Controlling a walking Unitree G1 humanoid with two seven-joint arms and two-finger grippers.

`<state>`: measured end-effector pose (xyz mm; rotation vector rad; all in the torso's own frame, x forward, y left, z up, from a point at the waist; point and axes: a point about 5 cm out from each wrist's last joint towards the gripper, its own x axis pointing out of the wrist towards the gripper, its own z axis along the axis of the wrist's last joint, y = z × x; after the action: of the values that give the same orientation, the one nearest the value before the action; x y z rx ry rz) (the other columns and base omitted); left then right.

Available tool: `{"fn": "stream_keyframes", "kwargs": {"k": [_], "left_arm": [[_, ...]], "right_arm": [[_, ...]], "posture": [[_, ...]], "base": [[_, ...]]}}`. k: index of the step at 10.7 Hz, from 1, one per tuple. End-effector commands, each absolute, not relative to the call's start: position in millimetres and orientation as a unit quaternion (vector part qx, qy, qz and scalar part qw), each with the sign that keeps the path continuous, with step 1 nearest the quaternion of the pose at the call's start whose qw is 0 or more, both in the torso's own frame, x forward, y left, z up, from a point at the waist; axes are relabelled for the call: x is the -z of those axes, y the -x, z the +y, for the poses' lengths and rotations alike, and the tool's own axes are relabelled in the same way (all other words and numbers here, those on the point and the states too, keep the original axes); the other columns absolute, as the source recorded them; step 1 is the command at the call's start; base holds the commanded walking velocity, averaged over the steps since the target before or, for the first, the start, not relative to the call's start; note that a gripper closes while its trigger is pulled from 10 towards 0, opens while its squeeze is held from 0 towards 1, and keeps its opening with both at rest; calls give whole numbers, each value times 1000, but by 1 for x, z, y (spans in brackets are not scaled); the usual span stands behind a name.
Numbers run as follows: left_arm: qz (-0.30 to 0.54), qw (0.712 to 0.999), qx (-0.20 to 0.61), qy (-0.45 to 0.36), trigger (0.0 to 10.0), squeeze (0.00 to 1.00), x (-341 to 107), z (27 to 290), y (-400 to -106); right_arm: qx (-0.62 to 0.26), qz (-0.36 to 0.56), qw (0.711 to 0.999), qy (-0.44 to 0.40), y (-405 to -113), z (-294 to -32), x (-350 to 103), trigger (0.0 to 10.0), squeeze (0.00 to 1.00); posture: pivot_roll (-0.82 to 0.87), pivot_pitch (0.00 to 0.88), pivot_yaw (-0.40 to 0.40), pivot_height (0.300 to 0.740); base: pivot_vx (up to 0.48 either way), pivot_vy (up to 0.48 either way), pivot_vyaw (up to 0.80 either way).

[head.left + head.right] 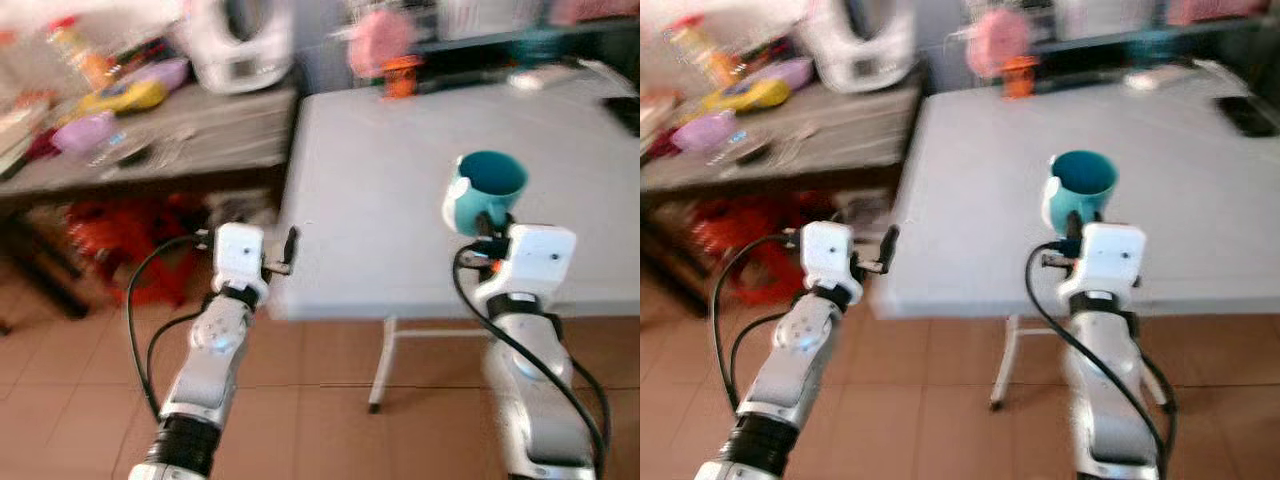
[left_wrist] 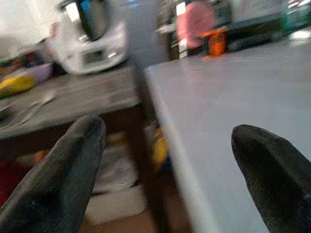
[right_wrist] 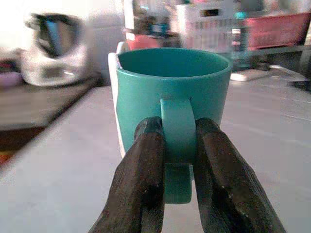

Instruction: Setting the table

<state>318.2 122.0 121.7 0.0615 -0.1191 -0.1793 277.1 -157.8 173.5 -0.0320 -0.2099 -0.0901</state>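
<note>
In the left eye view, right of centre, a teal mug [image 1: 487,191] with a paler outside is upright over the near part of the white table [image 1: 380,200], mouth up, handle toward the robot. The right gripper [image 1: 487,226] holds it clear of the table. The left gripper [image 1: 291,246] hangs at the table's near left corner.

In the right wrist view, centre frame, two black fingers [image 3: 142,179] pinch the mug's handle [image 3: 178,141].

In the left wrist view the fingers [image 2: 68,170] are spread wide, with nothing between them
</note>
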Motion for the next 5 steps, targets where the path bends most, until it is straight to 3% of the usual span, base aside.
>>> {"fn": "stream_keyframes", "kwargs": {"k": [1,5], "left_arm": [[-63,993,90,-33,10000,0,-123,122,-319],[-74,992,99,-36,10000,0,-125,117,-320]], "right_arm": [[44,-120,992,18,-278,-157,-179,10000,0],[43,-122,991,19,-279,-157,-178,10000,0]], "posture": [[-150,38,153,740],[-152,25,151,740]], "base": [[0,469,0],[0,461,0]]}}
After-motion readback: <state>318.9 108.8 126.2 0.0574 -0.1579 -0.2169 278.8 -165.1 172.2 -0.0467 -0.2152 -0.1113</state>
